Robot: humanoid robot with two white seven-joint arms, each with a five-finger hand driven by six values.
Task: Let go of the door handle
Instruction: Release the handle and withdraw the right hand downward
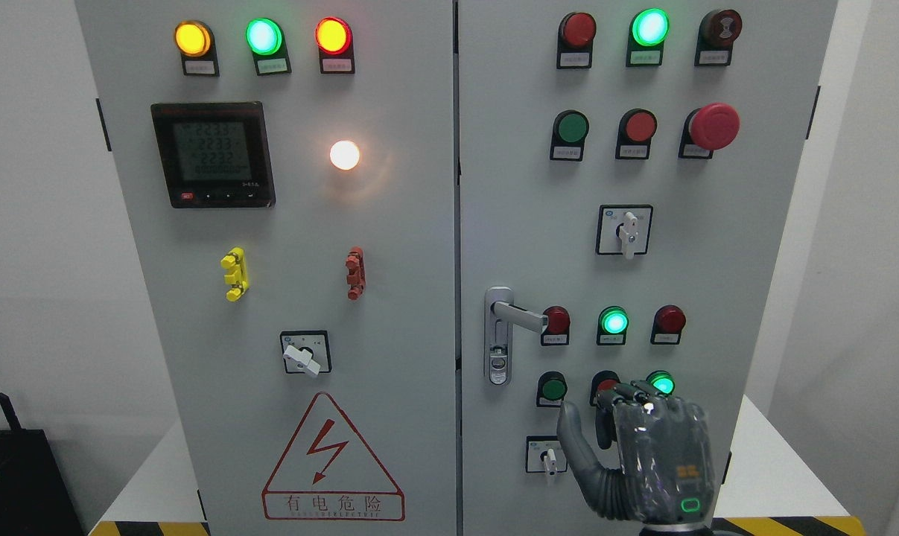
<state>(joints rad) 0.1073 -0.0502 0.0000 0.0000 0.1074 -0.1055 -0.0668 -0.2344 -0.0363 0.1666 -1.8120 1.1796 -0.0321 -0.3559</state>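
- Head view: faces a grey electrical cabinet with two doors, both shut as far as can be seen.
- Door handle: a silver lever on the right door, just right of the centre seam, pointing right and roughly level, with its tip close to a red indicator lamp.
- Right hand: low on the right door, below and to the right of the handle, well clear of it and gripping nothing.
- Fingers loosely bent near the lower row of buttons, thumb spread to the left beside a small selector switch; reads as relaxed rather than clenched.
- Left hand: nowhere in frame.
- Progress, as a judgement: letting go looks done, with no contact on the lever.
- Left to do: at most drawing the arm back from the panel without brushing the green lit button or its neighbours.
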